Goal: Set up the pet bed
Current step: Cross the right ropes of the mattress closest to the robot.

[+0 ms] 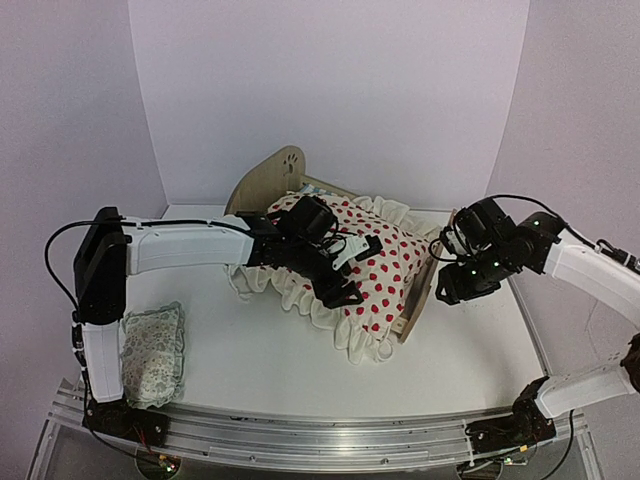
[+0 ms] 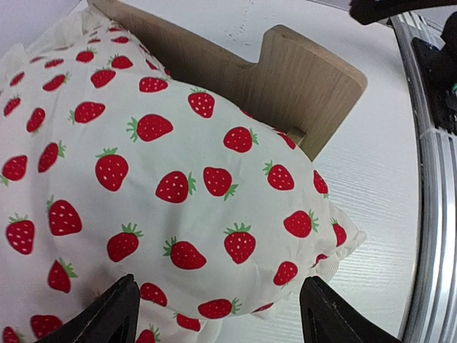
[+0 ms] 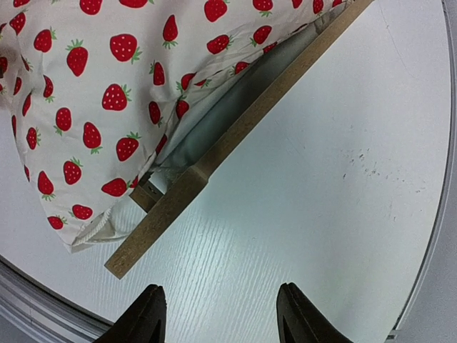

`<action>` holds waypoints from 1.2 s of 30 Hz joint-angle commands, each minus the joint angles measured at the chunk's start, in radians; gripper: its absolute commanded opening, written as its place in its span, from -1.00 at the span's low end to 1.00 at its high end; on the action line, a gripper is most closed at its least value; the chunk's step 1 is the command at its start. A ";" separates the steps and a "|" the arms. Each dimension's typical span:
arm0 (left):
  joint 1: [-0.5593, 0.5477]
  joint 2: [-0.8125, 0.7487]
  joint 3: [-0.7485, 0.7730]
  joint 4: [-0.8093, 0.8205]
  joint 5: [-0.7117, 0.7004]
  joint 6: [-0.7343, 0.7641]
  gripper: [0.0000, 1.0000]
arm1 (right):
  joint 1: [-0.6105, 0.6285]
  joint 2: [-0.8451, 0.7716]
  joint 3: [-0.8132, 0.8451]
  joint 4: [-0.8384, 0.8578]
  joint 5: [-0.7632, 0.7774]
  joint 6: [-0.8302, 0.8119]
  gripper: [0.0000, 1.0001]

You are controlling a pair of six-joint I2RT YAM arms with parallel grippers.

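- The pet bed (image 1: 262, 190) is sitting mid-surface in the top view, slanted, with its headboard (image 1: 280, 170) at the 11 o'clock end and its footboard (image 1: 420, 297) at the 4 o'clock end.
- The strawberry blanket (image 1: 385, 265) is covering nearly the whole frame, so whatever is lying beneath it is hidden.
- Your left jaws are hovering open over the blanket's middle, gripping nothing. The left wrist view shows both tips spread wide above the cloth (image 2: 178, 164).
- Your right jaws are also standing open and empty, over bare surface (image 3: 321, 179) just outside the footboard (image 3: 235, 143), at the bed's 3 o'clock side.
- You are most likely squaring the blanket on the bed, since it is bulging in the middle and spilling over the rail toward 7 o'clock.
- Pinch only the ruffled hem, not the cloth over the middle; a deep bite there is likely to drag the bedding underneath.
- Draw the hem toward 1 o'clock in short pulls so the overhang is evening out on both long sides.
- The plywood frame looks light and is liable to slide, so bring the right jaws against the footboard's outer face as a stop while the left is pulling.
- Keep the cloth inside the footboard, as the right wrist view shows its corner (image 3: 78, 221) drooping past the board's end.
- The pillow (image 1: 152, 352) is lying on the surface (image 1: 260, 360) at 8 o'clock of the bed, well apart, so leave the headboard end loose enough for it.
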 commanded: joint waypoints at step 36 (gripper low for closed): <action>-0.106 0.052 -0.131 0.109 0.166 0.315 -0.15 | 0.073 -0.101 -0.063 0.147 -0.056 0.166 0.04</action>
